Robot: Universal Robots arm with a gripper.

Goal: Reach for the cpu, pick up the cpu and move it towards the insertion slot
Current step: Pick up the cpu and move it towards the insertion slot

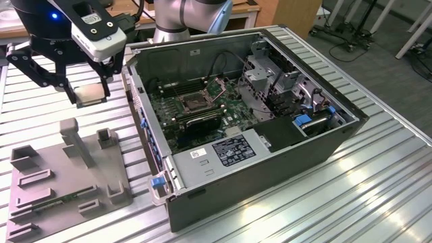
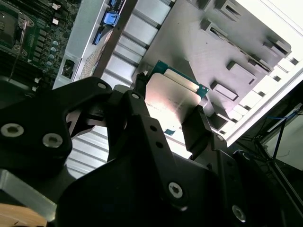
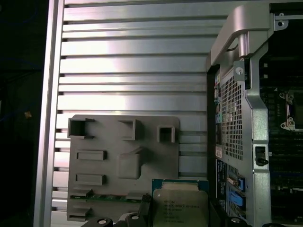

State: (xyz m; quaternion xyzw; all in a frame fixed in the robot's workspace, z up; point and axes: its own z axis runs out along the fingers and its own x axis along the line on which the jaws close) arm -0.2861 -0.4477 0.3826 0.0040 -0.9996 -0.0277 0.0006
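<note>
step: cpu point(image 1: 90, 94) is picked up and off the tray point(image 1: 40, 202); the carry towards the slot point(image 1: 193, 103) looks under way, not far along
gripper: gripper point(image 1: 89, 94) hangs above the table point(image 1: 378, 192), near its far edge in the exterior view, between the tray and the case point(image 1: 284, 152)
jaws: pinching the cpu by two opposite edges; black fingers point(image 2: 199, 127) press on either side of the pale metal face point(image 2: 173, 101) in the second wrist view
cpu place: in the air, level or nearly so, clear of tray and table; well apart from the slot
slot place: on the green board point(image 1: 196, 114) inside the open case, silvery frame with dark centre, beyond the case wall from the gripper
next move calls for: my judgement, lifting over the case's upright wall, then lining the chip up square with the frame; a corner could catch the wall
stick: a green memory stick point(image 3: 111, 197) lies along the tray's near edge in the first wrist view
hidden: cpu underside; in the first wrist view the cpu point(image 3: 180, 208) is cut off at the frame edge; whether the slot's latch is up I cannot tell
</note>
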